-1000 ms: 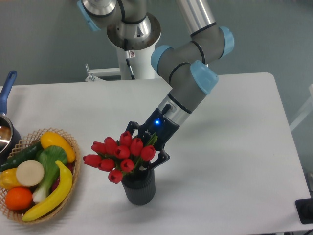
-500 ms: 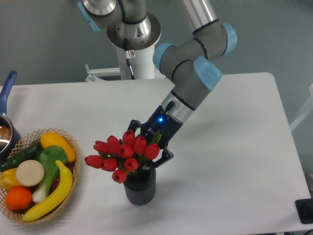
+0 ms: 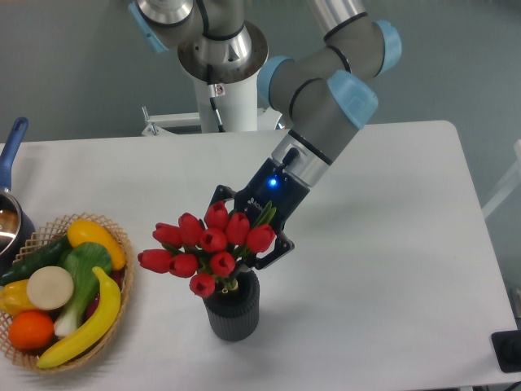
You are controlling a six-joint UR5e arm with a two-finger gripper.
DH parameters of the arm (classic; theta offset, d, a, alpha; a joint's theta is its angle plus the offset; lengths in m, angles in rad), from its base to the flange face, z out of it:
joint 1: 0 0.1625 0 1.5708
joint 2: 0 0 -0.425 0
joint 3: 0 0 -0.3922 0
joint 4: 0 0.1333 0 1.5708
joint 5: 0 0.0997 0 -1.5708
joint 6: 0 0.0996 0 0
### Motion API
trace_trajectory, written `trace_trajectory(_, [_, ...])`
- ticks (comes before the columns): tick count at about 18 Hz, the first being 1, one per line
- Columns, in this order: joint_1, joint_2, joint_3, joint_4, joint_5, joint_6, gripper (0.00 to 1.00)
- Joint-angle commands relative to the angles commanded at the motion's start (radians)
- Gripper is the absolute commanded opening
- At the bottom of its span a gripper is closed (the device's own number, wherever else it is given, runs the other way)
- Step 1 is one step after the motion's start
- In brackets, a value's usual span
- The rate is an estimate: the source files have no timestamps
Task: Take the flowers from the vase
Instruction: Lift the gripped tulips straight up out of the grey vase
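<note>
The flowers (image 3: 207,248), a bunch of red tulip buds with green leaves, stand with their stems still inside the vase (image 3: 232,311), a small dark ribbed cylinder near the table's front. My gripper (image 3: 248,236) comes in from the upper right and is shut on the flowers just behind the buds, its black fingers (image 3: 269,255) on either side of the bunch. The buds hide the stems and the fingertips. The bunch leans to the left and sits slightly above the vase's rim.
A woven basket (image 3: 122,244) of fruit and vegetables stands at the front left. A pot with a blue handle (image 3: 11,151) is at the left edge. The arm's white base (image 3: 224,90) rises at the back of the white table (image 3: 391,228).
My gripper has risen a little and shifted right with the flowers, so the buds now sit higher above the vase. The vase has not moved.
</note>
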Motion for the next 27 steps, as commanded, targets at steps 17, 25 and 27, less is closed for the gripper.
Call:
trace_trajectory(17, [0.058, 0.049, 0.097, -0.002, -0.109, -0.266, 0.56])
trace_trajectory(25, [0.081, 0.049, 0.163, -0.002, -0.129, -0.393, 0.56])
trace_trajectory(27, [0.089, 0.046, 0.184, -0.002, -0.129, -0.401, 0.56])
